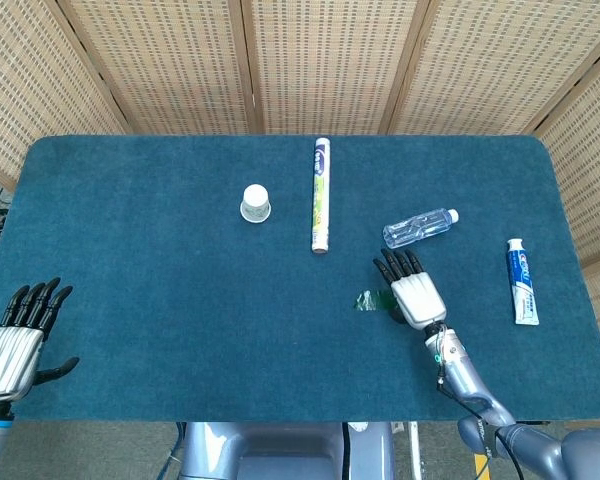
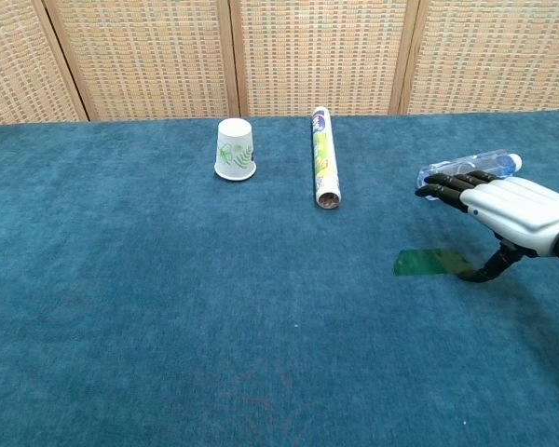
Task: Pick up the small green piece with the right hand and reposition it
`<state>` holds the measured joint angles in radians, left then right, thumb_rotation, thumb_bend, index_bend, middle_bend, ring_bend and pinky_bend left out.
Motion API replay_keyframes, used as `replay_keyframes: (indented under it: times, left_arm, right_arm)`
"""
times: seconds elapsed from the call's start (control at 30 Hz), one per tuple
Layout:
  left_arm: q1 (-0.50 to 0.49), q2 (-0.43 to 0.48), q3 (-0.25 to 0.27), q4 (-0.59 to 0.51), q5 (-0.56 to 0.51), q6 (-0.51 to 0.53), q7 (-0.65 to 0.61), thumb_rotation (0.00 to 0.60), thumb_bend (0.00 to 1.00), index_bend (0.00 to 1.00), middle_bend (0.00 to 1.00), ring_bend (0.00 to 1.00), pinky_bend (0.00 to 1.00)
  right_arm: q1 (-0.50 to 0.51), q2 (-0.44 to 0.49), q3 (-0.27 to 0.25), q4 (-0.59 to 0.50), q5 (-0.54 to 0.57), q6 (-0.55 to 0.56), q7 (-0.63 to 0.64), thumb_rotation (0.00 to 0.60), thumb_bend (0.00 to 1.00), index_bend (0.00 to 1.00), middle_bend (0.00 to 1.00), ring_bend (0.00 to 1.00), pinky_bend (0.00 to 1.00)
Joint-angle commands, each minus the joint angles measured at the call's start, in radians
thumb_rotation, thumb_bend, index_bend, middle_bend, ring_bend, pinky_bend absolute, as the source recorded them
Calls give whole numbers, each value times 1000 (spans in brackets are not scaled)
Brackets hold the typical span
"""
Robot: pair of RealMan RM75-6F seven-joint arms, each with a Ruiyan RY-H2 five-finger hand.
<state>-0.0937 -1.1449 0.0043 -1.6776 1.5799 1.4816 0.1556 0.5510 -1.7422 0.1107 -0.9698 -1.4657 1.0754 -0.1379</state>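
Note:
The small green piece (image 1: 373, 299) (image 2: 427, 263) lies flat on the blue table cloth, right of the middle. My right hand (image 1: 412, 290) (image 2: 505, 207) hovers just above its right end, palm down with fingers stretched out and apart. Its thumb points down beside the piece's right edge; whether it touches is unclear. The hand holds nothing. My left hand (image 1: 18, 335) is open at the near left corner of the table, empty, seen only in the head view.
A clear plastic bottle (image 1: 418, 228) (image 2: 475, 169) lies just beyond the right hand's fingertips. A toothpaste tube (image 1: 521, 281) lies to the right. A long roll (image 1: 321, 194) (image 2: 322, 156) and an upside-down paper cup (image 1: 255, 203) (image 2: 235, 149) sit further back.

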Motion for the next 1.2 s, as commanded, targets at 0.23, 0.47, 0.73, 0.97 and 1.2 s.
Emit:
replay_keyframes:
  times: [0.23, 0.47, 0.73, 0.97, 1.2]
  left_arm:
    - [-2, 0, 2, 0, 1, -4, -5, 600, 87, 0, 0, 0, 0]
    - [-2, 0, 4, 0, 3, -4, -4, 600, 87, 0, 0, 0, 0]
    - [-3, 0, 6, -1, 8, -2, -5, 600, 87, 0, 0, 0, 0]
    - [-2, 2, 9, -5, 17, 1, -8, 600, 87, 0, 0, 0, 0]
    - [0, 6, 10, -6, 23, 9, -18, 600, 87, 0, 0, 0, 0]
  right_arm:
    - [11, -19, 0, 16, 11, -8, -4, 600, 231, 0, 0, 0, 0]
    - [21, -28, 15, 16, 25, -9, -10, 600, 234, 0, 0, 0, 0]
    - [32, -14, 34, -25, 37, 3, -31, 600, 234, 0, 0, 0, 0]
    - [31, 23, 46, -121, 48, 26, -82, 600, 234, 0, 0, 0, 0]
    - [19, 73, 45, -204, 54, 50, -142, 600, 234, 0, 0, 0, 0]
